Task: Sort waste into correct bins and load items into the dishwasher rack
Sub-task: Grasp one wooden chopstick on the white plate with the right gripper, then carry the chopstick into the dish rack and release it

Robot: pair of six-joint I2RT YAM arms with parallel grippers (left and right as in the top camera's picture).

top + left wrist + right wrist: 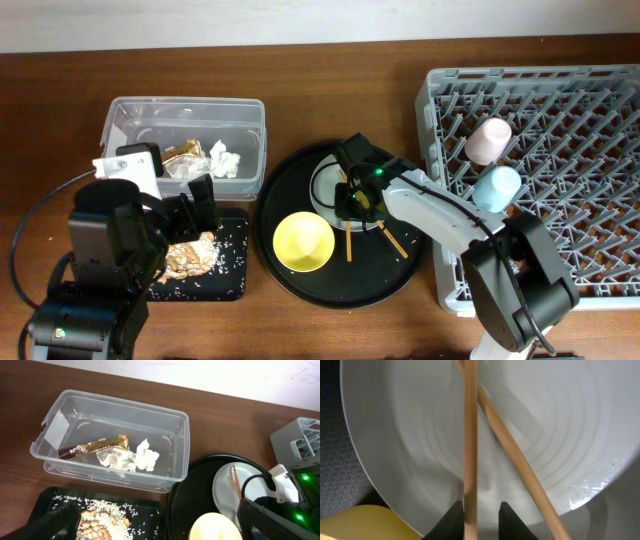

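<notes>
Right gripper [481, 515] set narrow over the plate [545, 435], straddling one chopstick [470, 435].

That chopstick runs lengthwise between the jaws, against one finger, with a gap left on the other side. The second chopstick [520, 470] crosses it diagonally on the plate. The plate sits in the round black tray [290, 285] beside the yellow bowl [303, 242]. The left gripper [157, 510] is spread wide and holds nothing, positioned over the shallow black tray [232, 270] containing food scraps [190, 255]. The clear tub [60, 425] contains the wrapper [100, 446] and tissue pieces [135, 459]. The pink cup [487, 140] and blue cup [497, 187] lie in the rack [580, 250].
</notes>
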